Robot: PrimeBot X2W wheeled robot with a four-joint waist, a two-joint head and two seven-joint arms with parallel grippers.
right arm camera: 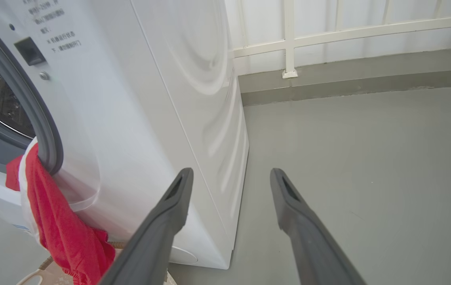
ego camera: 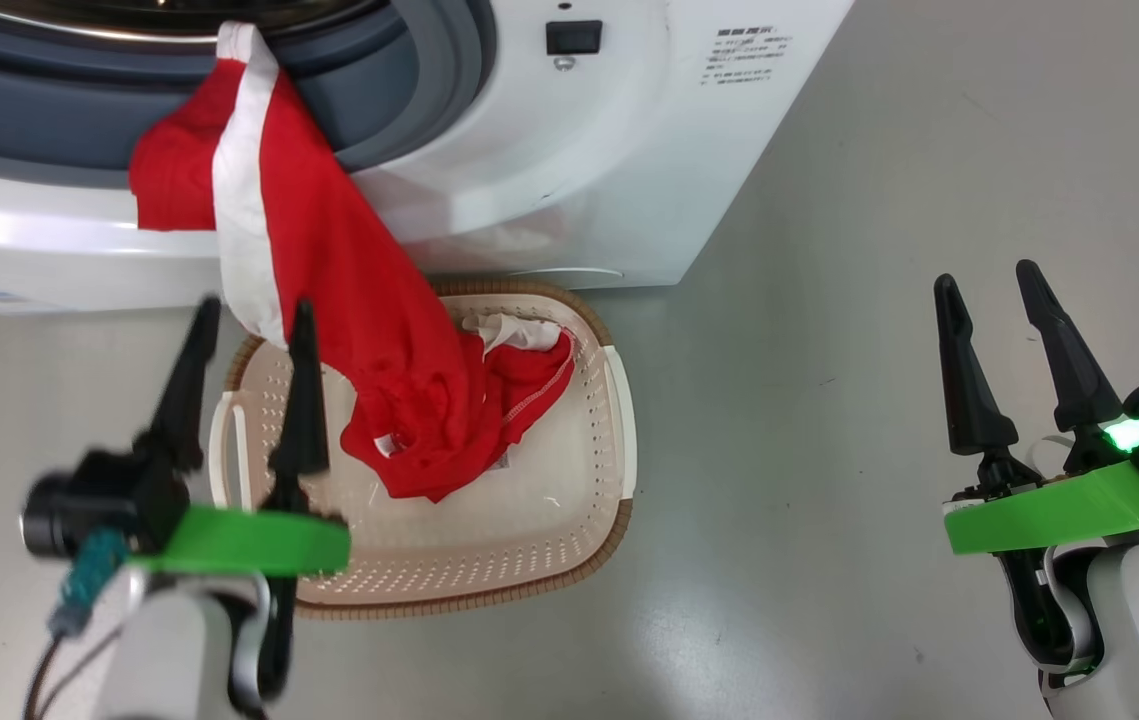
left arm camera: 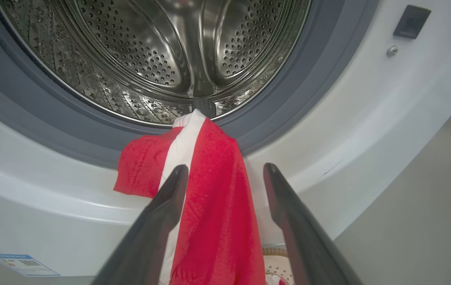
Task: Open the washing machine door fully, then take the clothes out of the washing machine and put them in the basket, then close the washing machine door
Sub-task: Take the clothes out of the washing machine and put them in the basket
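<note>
Item 1: my left gripper (ego camera: 256,305), fingers spread wide, clamping nothing, poised over the basket's left end.
Item 2: my right gripper (ego camera: 985,273), fingers likewise apart and empty, above the grey floor (ego camera: 829,450), well apart from the basket.
Item 3: red garment (ego camera: 329,260) with a white stripe, upper end caught on the drum lip (left arm camera: 193,113), draped over the blue-grey rubber ring (left arm camera: 51,130), lower end bunched in the basket (contact with my left fingers I cannot tell).
Item 4: basket (ego camera: 529,520), on the floor against the washing machine (ego camera: 579,150).
</note>
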